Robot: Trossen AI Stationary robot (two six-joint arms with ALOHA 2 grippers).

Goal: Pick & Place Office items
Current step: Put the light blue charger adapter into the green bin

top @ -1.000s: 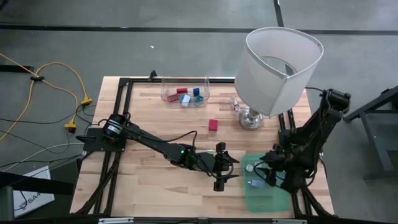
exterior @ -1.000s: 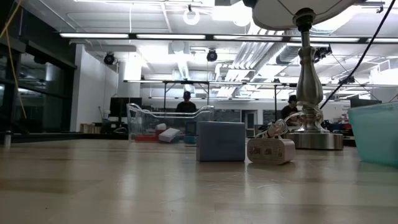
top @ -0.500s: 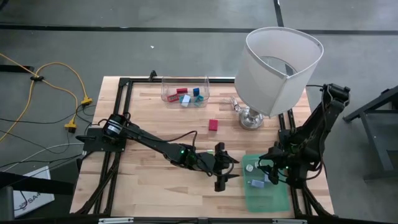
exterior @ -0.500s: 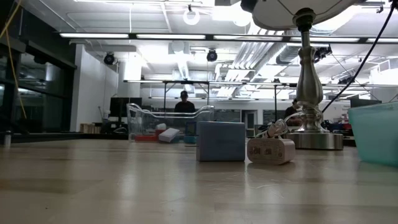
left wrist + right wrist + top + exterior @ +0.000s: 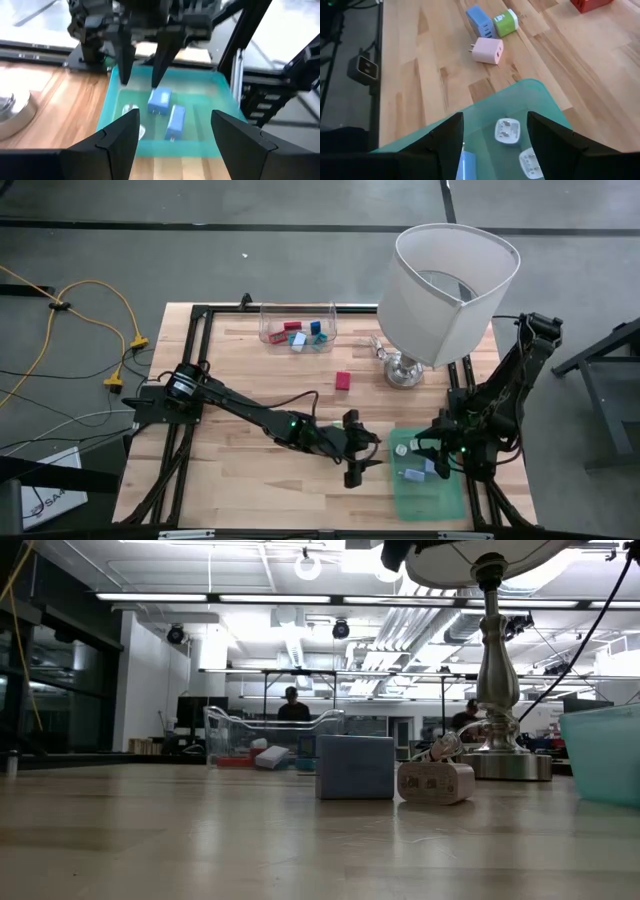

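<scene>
I count two claws: the left claw [image 5: 356, 453] and the right claw [image 5: 437, 459]. Under the right claw sits one teal tray [image 5: 222, 90] holding two blue chargers [image 5: 159, 101] and two white ones [image 5: 507, 131]. Just ahead of that claw on the tabletop [image 5: 440, 60] lie three more: one pink [image 5: 487, 50], one green [image 5: 506, 23], one blue [image 5: 479, 21]. One lamp [image 5: 447, 285], one clear bin [image 5: 297, 326].

pale wood table [image 5: 250, 380], translucent teal plastic tray [image 5: 445, 502]
</scene>
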